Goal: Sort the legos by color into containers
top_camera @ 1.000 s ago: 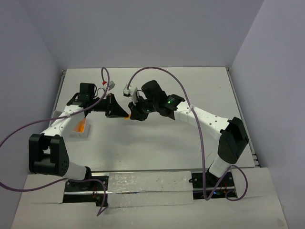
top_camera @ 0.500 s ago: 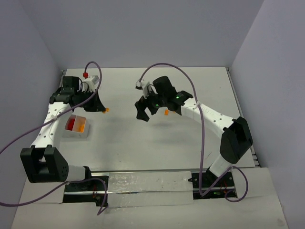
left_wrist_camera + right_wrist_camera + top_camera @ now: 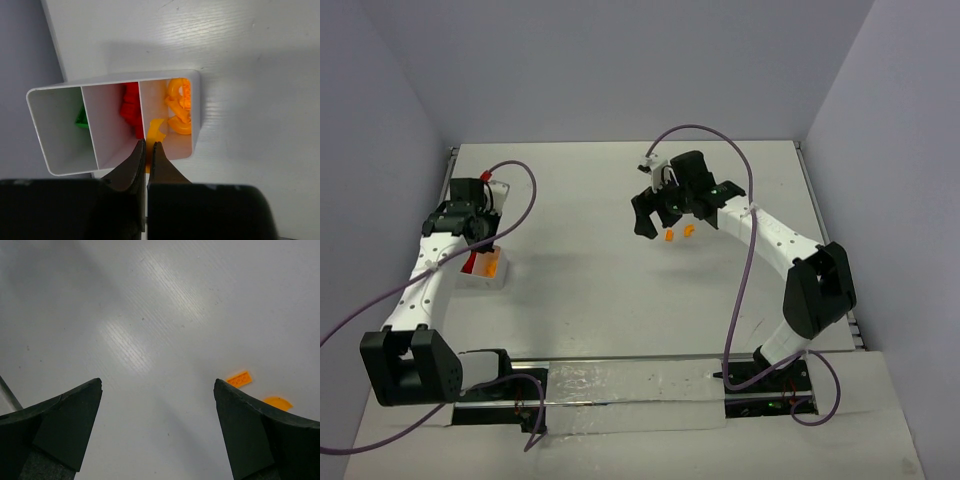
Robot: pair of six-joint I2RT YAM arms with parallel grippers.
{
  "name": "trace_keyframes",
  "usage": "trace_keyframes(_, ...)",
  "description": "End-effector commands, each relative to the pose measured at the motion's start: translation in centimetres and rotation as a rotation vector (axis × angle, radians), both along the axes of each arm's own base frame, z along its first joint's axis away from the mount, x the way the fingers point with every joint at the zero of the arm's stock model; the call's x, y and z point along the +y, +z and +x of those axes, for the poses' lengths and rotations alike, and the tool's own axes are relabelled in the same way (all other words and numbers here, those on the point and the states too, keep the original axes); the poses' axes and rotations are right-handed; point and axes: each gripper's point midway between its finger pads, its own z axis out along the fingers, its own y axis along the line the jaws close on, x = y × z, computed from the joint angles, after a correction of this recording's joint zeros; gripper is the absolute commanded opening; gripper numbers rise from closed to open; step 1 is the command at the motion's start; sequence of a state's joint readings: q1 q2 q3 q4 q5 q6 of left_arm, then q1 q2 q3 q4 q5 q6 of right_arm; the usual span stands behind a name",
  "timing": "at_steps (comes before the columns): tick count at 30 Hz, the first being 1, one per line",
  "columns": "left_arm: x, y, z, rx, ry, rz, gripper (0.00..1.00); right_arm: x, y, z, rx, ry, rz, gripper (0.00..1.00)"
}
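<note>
Orange lego (image 3: 156, 131) pinched in left end effector (image 3: 148, 144) reached tray (image 3: 115, 80); right end effector (image 3: 157, 382) gapes.

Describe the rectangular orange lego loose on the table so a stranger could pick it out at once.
Look at the white table, right of its middle, where the right pincer hangs open. Two small orange legos lie on the bare surface beside it, apart from each other. The wanted one is the flat rectangle; its neighbour has a rounded edge.
</note>
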State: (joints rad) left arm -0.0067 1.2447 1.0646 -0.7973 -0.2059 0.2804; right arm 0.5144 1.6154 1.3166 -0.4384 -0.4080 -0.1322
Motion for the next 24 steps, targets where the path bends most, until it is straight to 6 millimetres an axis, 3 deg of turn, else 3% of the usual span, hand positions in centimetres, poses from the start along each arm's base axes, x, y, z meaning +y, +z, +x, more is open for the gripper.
trace_keyframes(1, 1.4, 0.1, 1.3, -0.030, 0.012, 0.078, 0.04, -0.5, 0.4, 0.1, -0.019, -0.009, -0.009, 1.00)
trace_keyframes(9, 1.1, -1.8, 1.6, 0.023, -0.001, 0.064, 0.18, -1.9, -0.6, 1.1, -0.015, -0.057, -0.053, 1.00)
trace_keyframes(13, 0.9, -2.0, 1.9, 0.029, -0.008, 0.056, 0.43, -3.1, -1.1, 2.2, -0.002, -0.115, -0.080, 1.00)
trace_keyframes(19, 0.5, -1.3, 2.5, 0.022, -0.022, 0.034, 0.55, -5.7, -2.4, 3.7, 0.024, -0.221, -0.116, 0.99)
trace_keyframes(24, -0.2, 0.3, 3.4, -0.012, -0.030, -0.006, 0.56, -8.7, -4.1, 5.2, 0.062, -0.342, -0.154, 0.95)
